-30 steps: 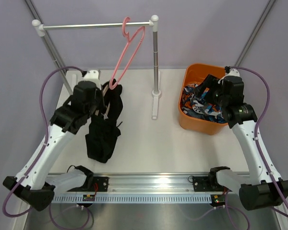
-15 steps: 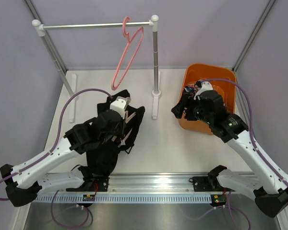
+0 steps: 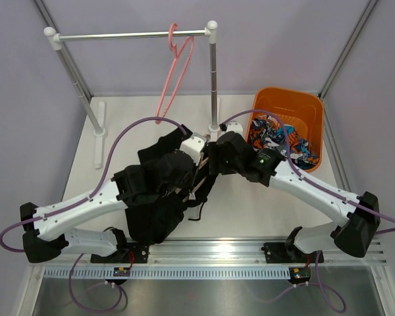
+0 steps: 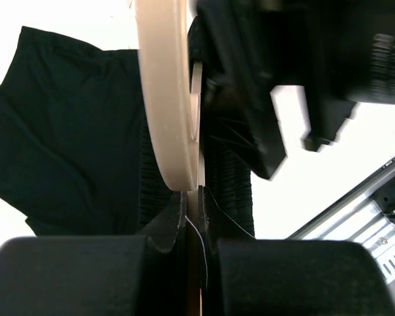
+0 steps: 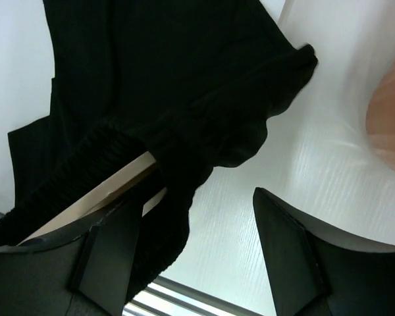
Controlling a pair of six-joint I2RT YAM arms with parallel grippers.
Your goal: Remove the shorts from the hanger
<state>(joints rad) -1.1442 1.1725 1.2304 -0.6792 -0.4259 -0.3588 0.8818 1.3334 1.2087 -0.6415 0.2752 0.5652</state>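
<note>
The plain black shorts [image 3: 155, 210] hang on a cream hanger [image 4: 168, 99], held above the table near its front middle. My left gripper [image 4: 193, 209] is shut on the hanger's lower part, and it also shows in the top view [image 3: 197, 172]. My right gripper [image 5: 197, 253] is open, and its left finger [image 5: 112, 253] is against the shorts' gathered black waistband [image 5: 178, 164]. In the top view the right gripper [image 3: 210, 166] sits right beside the left one. The patterned shorts [image 3: 283, 139] lie in the orange bin [image 3: 286, 102].
A pink empty hanger [image 3: 174, 66] hangs on the rail [image 3: 128, 35] at the back. The rail's right post [image 3: 214, 85] stands just behind both grippers. The metal base rail [image 3: 204, 249] runs along the near edge.
The left arm has carried the hanger with the black shorts right, toward the centre. The right arm has swung left from the bin to the shorts, jaws open.
</note>
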